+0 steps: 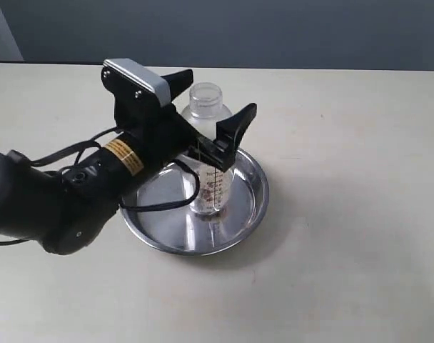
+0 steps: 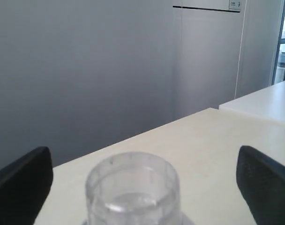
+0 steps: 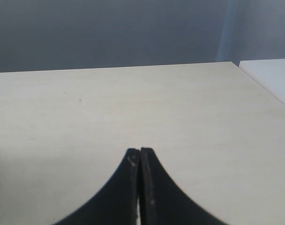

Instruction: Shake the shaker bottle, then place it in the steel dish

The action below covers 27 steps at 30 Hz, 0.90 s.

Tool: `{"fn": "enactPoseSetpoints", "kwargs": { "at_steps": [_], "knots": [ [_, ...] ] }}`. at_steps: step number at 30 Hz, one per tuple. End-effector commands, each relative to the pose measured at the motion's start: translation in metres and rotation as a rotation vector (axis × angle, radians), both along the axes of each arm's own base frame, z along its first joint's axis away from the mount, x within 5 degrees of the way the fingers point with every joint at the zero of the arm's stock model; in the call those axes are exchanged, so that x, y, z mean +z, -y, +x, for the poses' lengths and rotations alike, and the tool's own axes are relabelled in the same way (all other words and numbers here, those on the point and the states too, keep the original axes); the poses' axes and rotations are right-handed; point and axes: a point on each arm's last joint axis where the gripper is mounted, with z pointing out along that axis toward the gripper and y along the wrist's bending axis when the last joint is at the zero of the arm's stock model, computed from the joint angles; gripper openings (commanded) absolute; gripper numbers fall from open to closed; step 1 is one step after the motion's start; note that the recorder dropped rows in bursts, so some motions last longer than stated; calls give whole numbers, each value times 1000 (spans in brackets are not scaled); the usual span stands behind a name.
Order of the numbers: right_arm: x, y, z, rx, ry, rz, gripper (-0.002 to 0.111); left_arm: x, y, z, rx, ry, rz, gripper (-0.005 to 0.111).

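The shaker bottle (image 1: 215,187) stands upright inside the steel dish (image 1: 254,204), brownish bits at its bottom and its black scale facing the camera. My left gripper (image 1: 218,93) is open, one finger on either side of the bottle's domed top and clear of it. In the left wrist view the round cap (image 2: 131,180) sits between the wide-apart black fingers (image 2: 20,187) of that left gripper (image 2: 143,185). The right gripper (image 3: 140,152) is shut on nothing above bare table and is out of the exterior view.
The dish rests mid-table on a pale beige tabletop (image 1: 345,271). The left arm's black body and cables (image 1: 67,200) lie over the dish's left side. A second white table (image 2: 269,101) shows beyond the far edge.
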Motion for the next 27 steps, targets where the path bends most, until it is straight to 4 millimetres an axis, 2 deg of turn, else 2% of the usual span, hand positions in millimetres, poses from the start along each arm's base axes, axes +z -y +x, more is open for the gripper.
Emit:
{"fn": "enactPoseSetpoints", "kwargs": {
  "at_steps": [1,4,7,10,11,15,19,23,27],
  "knots": [
    [1,0,0,-4,16,-3,-1,25,-7,-4,44,7,41,99],
    [1,0,0,-4,16,-3,-1,48,-14,-11,60,10,66,86],
    [1,0,0,-4,16,-3,-1,76,-23,-26,57,-33,81,51],
    [1,0,0,-4,16,-3,-1,104,-39,-47,79,-83,104,6],
    [1,0,0,-4,16,-3,-1,113,-45,-55,86,-73,143,1],
    [1,0,0,-4,16,-3,-1,148,-74,-89,144,-9,229,0],
    [1,0,0,-4,16,-3,-1,167,-95,-119,149,13,196,0],
    [1,0,0,-4,16,-3,-1,170,-109,-145,131,57,188,0],
    [1,0,0,-4,16,-3,-1,154,-118,-157,143,19,132,0]
  ]
}}
